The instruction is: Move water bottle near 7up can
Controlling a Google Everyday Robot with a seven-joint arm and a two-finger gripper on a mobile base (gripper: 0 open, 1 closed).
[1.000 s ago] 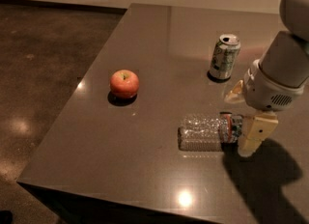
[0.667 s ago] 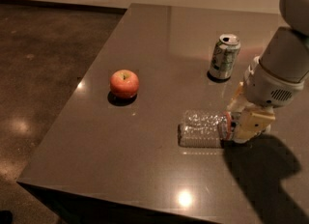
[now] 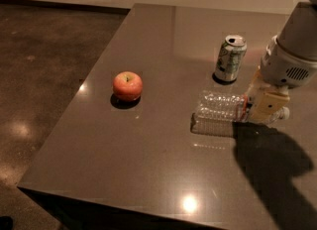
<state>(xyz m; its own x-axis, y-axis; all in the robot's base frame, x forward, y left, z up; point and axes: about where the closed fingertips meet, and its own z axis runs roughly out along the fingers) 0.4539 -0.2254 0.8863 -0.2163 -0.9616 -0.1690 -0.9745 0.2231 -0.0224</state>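
Glossy table [image 3: 148, 164]; clear ribbed plastic bottle [image 3: 220, 106], pincer [image 3: 265, 109] clamping it; metal can [image 3: 230, 58].

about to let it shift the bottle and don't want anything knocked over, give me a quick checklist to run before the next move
1. Gripper positioned at the water bottle: ok, it is down at the bottle's label end, next to the cap.
2. Hold on the bottle secured: ok, the gripper is holding it up.
3. 7up can upright and in view: ok, it stands just behind the bottle, apart from it.
4. Apple out of the way: ok, it sits apart from the bottle and the can, on the side away from the gripper.
5. Bottle supported: ok, it hangs on its side in the gripper, just off the table, not at an edge.
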